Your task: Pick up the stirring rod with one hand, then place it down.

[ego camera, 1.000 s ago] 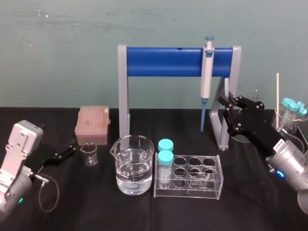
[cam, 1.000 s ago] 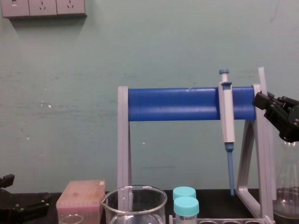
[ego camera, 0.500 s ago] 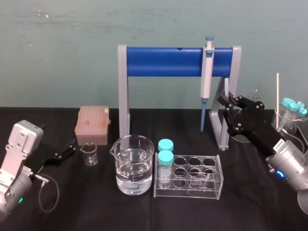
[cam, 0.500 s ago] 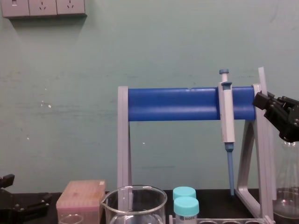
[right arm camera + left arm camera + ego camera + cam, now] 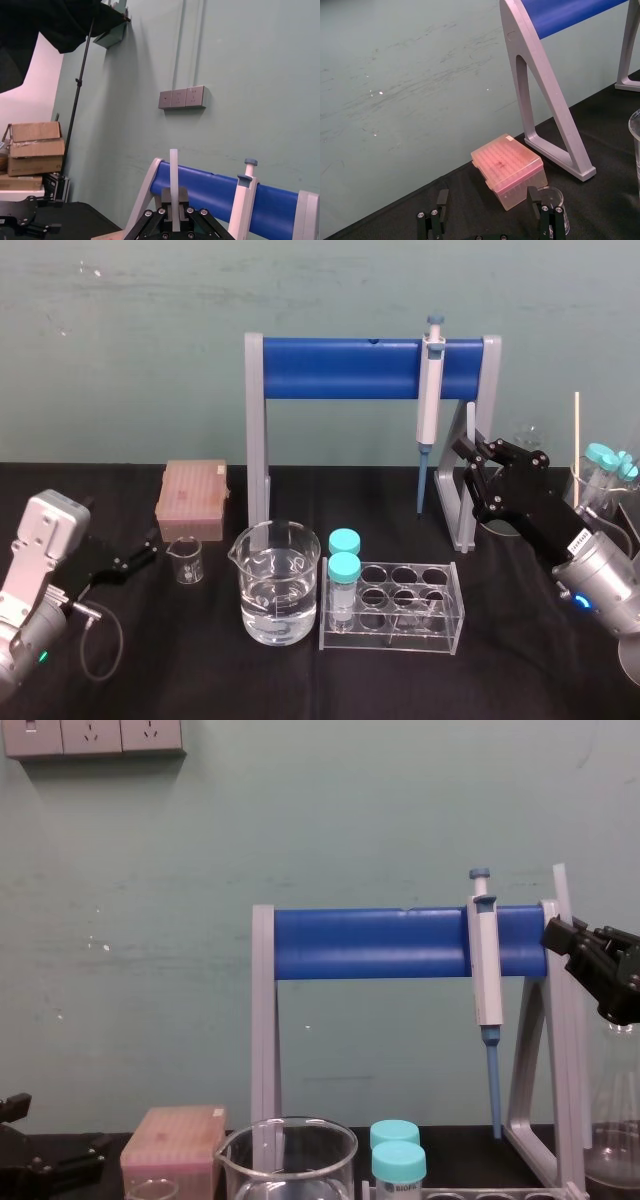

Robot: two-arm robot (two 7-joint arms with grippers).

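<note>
Right gripper (image 5: 468, 458) sits right of centre in the head view, just in front of the right leg of the pipette stand (image 5: 340, 368). It is clenched on the stirring rod (image 5: 470, 423). The right wrist view shows the rod (image 5: 173, 170) pinched between the two fingers (image 5: 165, 212) and pointing straight up past them. In the chest view, at the right edge, the rod (image 5: 558, 892) stands near upright, slightly tilted. It rises above the gripper (image 5: 555, 933) and runs down along the stand leg to the lower frame edge; can't tell whether its lower end touches the black table (image 5: 520, 640). Left gripper (image 5: 148, 548) is parked low at the lower left of the head view, beside the small beaker (image 5: 186, 560). Its jaws are spread apart with nothing between them, and the pink tip box (image 5: 507, 170) lies beyond them in the left wrist view. A pipette (image 5: 429, 390) hangs on the stand's blue bar. At bottom centre are a water beaker (image 5: 277, 585) and a tube rack (image 5: 392, 608) with teal-capped tubes (image 5: 344, 570).
</note>
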